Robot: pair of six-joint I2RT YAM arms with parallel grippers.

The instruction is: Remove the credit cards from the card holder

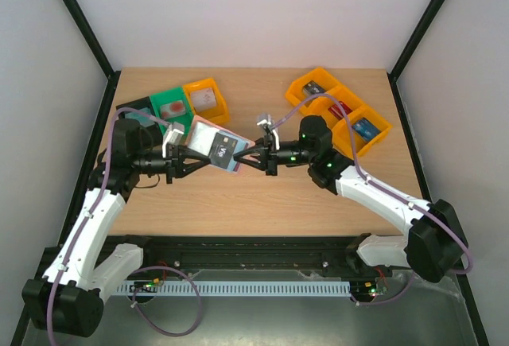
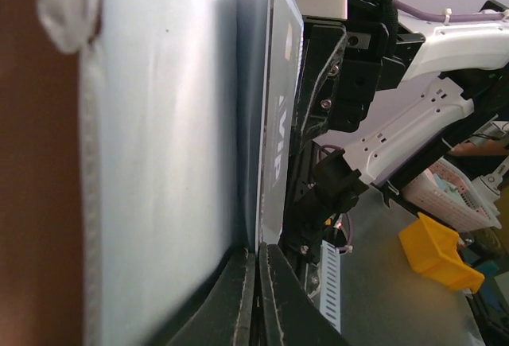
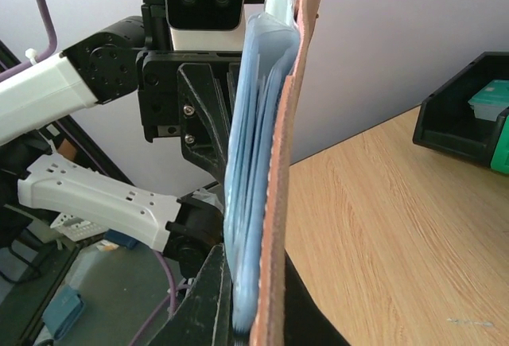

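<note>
**Table [image 1: 238, 203], listed from the near edge outward**

1. Left gripper [image 1: 198, 158]. Its arm rises from the 7 o'clock corner toward the table centre. The jaws are closed down tight, pinching the edge of the dark grey card.
2. Right gripper [image 1: 247, 159]. Its arm comes in from the 5 o'clock corner. The jaws are likewise pressed together, nipping the holder's 3 o'clock edge. In its wrist view the fingers [image 3: 208, 294] flank the holder's edge.
3. Card holder [image 1: 207, 138]. It is at the table centre, spread open between the two grippers and held clear of the wood. The pale blue inside faces up and the tan-brown outside faces away.
4. Dark grey card [image 1: 225, 151]. It lies against the holder's inner panel on the right gripper's side, at about 4 o'clock on the holder. The left wrist view shows pale lettering along its face. How deep it sits in a pocket cannot be told.
5. Black bin [image 1: 134, 107], at 10 o'clock. Its contents are not legible.
6. Green bin [image 1: 161, 95], touching the black bin's 3 o'clock side. It holds a whitish card with a red patch [image 1: 171, 109].
7. Orange bin [image 1: 216, 107], at 11 o'clock, just beside the green bin. It holds a pale item too small to identify.
8. Row of three orange bins [image 1: 350, 141], at 1 to 2 o'clock, well apart from the holder. Each holds a small flat item: dark, red and blue.
</note>
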